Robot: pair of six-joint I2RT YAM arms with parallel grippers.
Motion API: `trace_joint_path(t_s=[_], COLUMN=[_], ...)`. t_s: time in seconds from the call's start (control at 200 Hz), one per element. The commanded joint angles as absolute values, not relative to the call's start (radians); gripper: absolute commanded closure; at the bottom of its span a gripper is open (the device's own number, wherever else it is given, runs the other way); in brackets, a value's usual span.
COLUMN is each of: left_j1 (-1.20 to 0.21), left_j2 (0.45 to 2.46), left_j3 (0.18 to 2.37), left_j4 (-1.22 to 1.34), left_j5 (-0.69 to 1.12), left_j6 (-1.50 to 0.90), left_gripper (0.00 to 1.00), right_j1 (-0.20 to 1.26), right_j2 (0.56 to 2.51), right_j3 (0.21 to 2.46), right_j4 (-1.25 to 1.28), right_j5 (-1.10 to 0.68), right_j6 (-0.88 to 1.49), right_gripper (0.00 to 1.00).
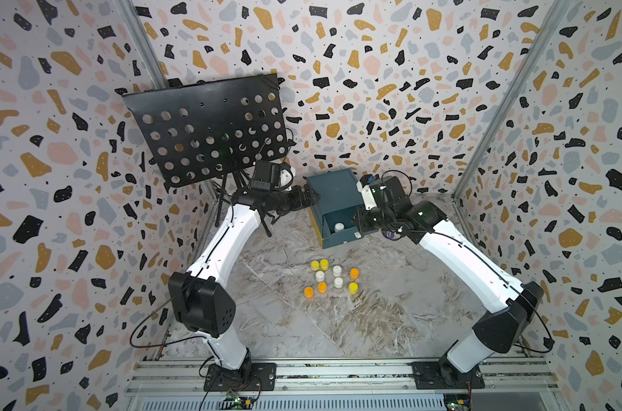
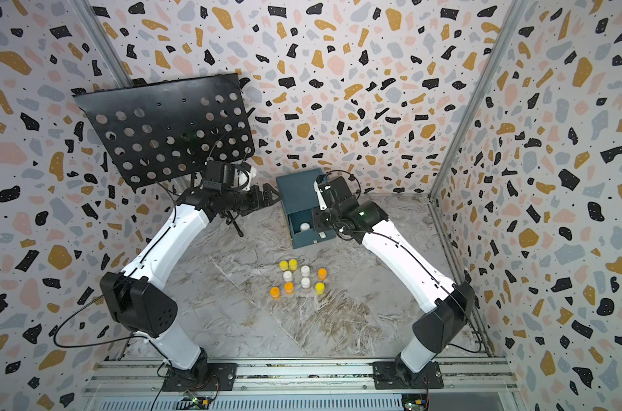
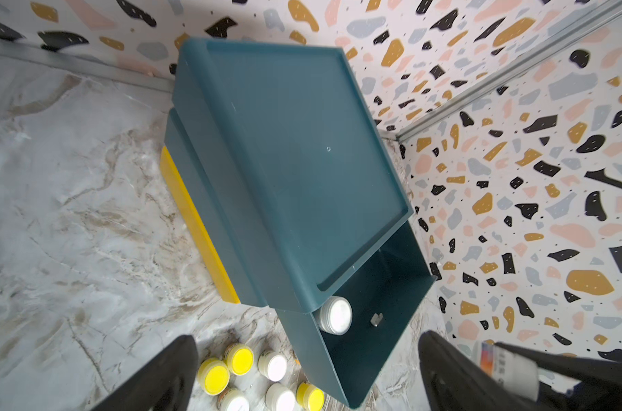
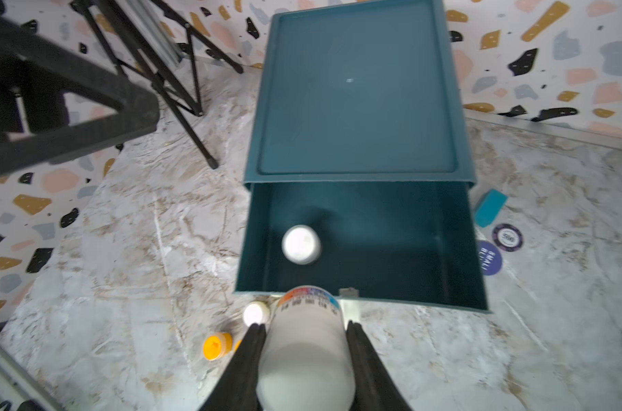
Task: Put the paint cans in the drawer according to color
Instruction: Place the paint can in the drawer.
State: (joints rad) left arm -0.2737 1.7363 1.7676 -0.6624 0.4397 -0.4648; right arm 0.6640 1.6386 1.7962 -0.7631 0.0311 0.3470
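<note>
A white paint can [image 4: 306,356] sits clamped between the right fingers [image 4: 252,352], over the front lip of the open drawer [image 4: 391,242], where another white can [image 4: 300,244] lies. Likely next: carry it further in, then release. Nine cans [image 1: 338,283] stand grouped on the bench [image 1: 373,320]; the left fingers [image 3: 160,377] gape empty.

A purple disc [image 4: 489,258] reads "SMALL"; the held paint can's [image 4: 306,356] label is illegible.

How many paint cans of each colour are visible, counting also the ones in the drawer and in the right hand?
White paint can: 5 (3 on the table, 1 in the drawer, 1 in the right hand)
Yellow paint can: 3
Orange paint can: 3
Total: 11
</note>
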Motion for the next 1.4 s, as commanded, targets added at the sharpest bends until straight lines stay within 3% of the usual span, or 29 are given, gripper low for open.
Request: trace_joint_path(t_s=[0.0, 0.586, 1.397], left_j1=[-0.278, -0.278, -0.275], left_j2=[1.769, 1.78, 1.737], left_j3=[1.803, 1.702, 1.637], left_j4=[-0.72, -0.627, -0.619], left_j5=[0.411, 0.463, 0.503], left_j6=[-0.42, -0.412, -0.397], left_gripper=[0.0, 0.0, 0.0], right_j1=[0.657, 0.692, 0.725], right_j2=[1.68, 1.872, 2.024], right_j3=[1.886, 2.072, 2.166], right_j4=[-0.842, -0.938, -0.958], right_j5=[0.005, 0.026, 0.026], right_j6=[0.301, 0.283, 0.303], right_gripper=[0.91, 0.9, 0.79])
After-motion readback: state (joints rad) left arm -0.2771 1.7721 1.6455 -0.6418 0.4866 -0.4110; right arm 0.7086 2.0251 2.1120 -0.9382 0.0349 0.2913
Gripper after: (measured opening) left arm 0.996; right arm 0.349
